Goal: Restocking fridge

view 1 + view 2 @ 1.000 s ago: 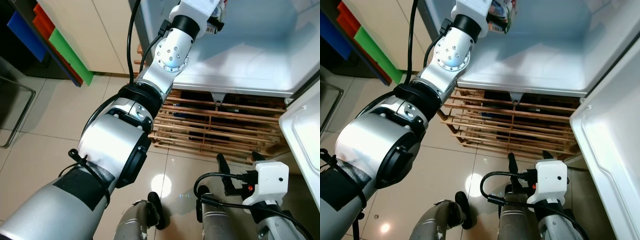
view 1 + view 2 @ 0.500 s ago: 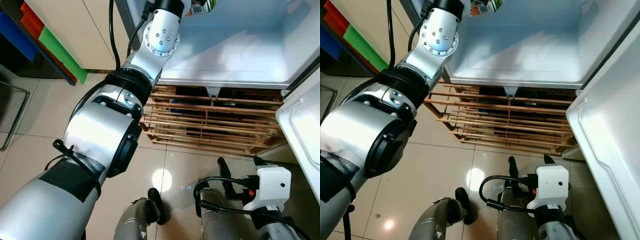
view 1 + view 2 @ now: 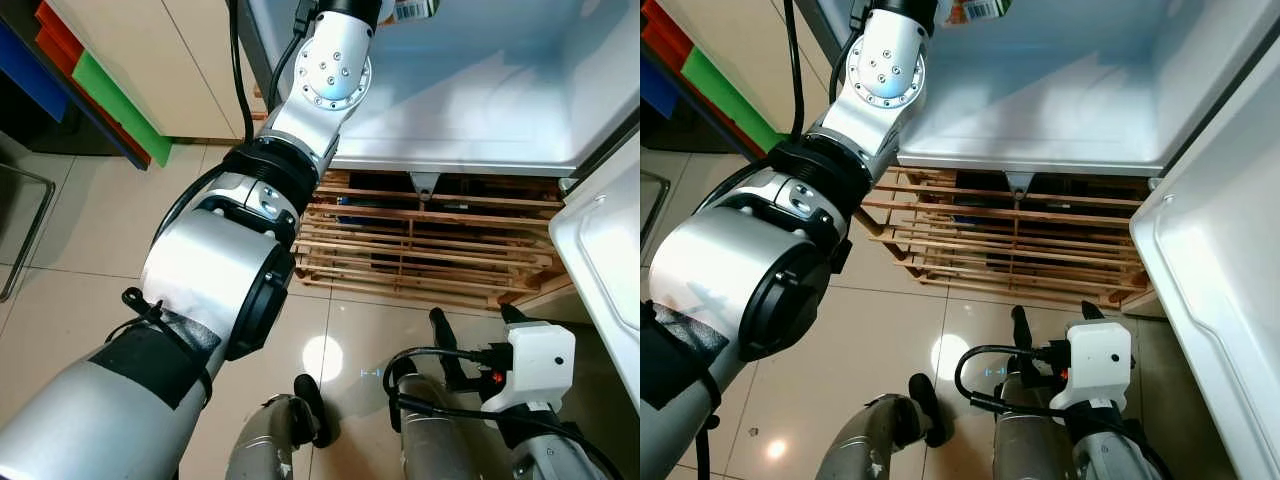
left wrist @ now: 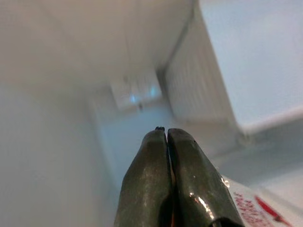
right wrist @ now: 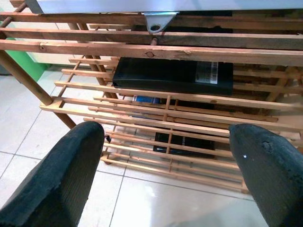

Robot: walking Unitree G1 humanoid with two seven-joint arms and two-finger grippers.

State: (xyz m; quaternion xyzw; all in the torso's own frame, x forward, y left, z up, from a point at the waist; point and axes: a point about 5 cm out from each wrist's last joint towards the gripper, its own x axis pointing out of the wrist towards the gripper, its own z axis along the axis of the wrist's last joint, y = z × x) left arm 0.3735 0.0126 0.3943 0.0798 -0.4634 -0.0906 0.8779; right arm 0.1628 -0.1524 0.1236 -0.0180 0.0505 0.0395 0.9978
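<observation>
Left gripper (image 4: 165, 142): its two dark fingers are pressed together, tip to tip, and point into the fridge (image 3: 480, 90) interior. A packet (image 4: 251, 205) with white and red print lies just beside the fingers on their underside. Whether the fingers pinch its edge cannot be told from the wrist view. In the head views the same printed packet (image 3: 975, 10) shows at the end of the left arm, at the top edge of frame, inside the fridge compartment above its pale floor.

The left arm (image 3: 300, 150) extends upward from the shoulder into the open compartment.

Right gripper (image 5: 165, 156): fingers spread wide, nothing between them, hanging low beside the robot's body and facing the wooden slatted rack (image 5: 156, 94) beneath the fridge. Dark boxes rest within that rack.

Assessment: the step in hand appears to be placing the packet inside the fridge. The next move calls for lowering it to the compartment floor, parting the fingers, and withdrawing the arm clear of the fridge door (image 3: 1220, 300) at the right.
</observation>
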